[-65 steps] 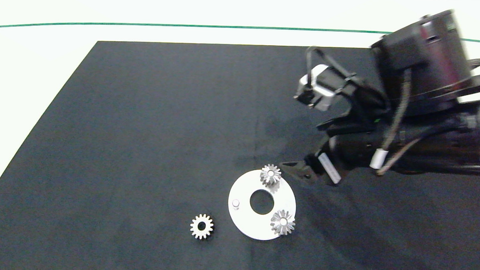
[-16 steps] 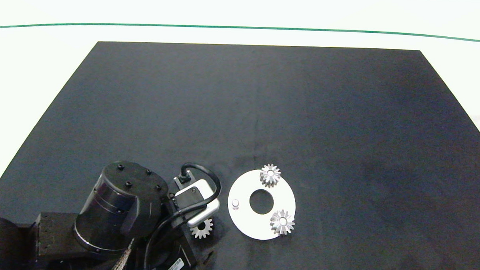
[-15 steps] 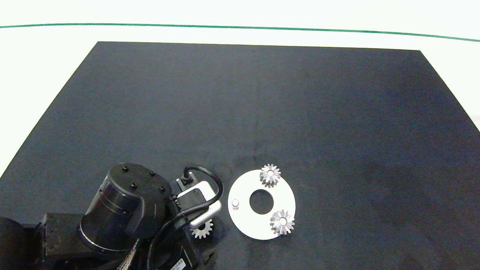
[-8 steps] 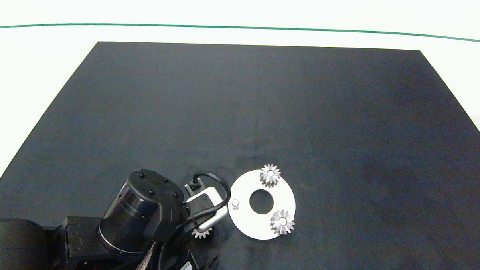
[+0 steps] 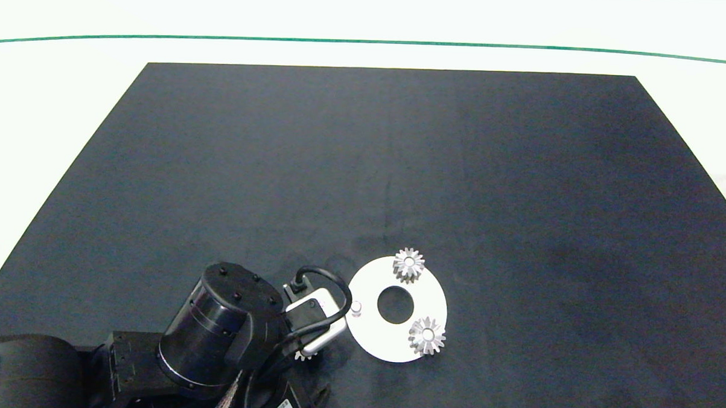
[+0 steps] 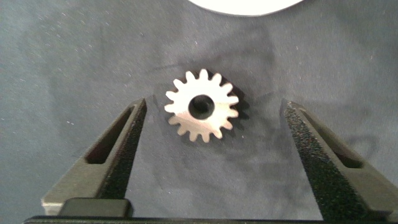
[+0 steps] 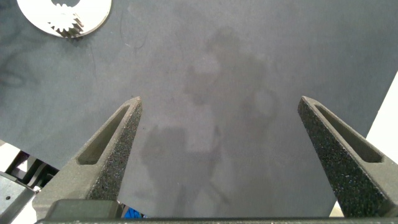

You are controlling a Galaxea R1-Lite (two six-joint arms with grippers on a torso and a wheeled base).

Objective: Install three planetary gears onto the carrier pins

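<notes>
The left gripper [image 6: 211, 134] holds its fingers wide, the loose gear [image 6: 201, 105] lying flat on the dark surface [image 5: 364, 168] between them (touching neither). The right gripper [image 7: 217, 124], also spread wide, hovers over bare surface.

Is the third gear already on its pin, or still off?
Off. The loose gear lies flat on the black mat between the open left gripper fingers; one pin stands bare.

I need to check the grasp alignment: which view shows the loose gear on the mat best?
The left wrist view: the loose gear lies flat between the open left gripper. The head view shows only a sliver; the right wrist view misses it.
</notes>
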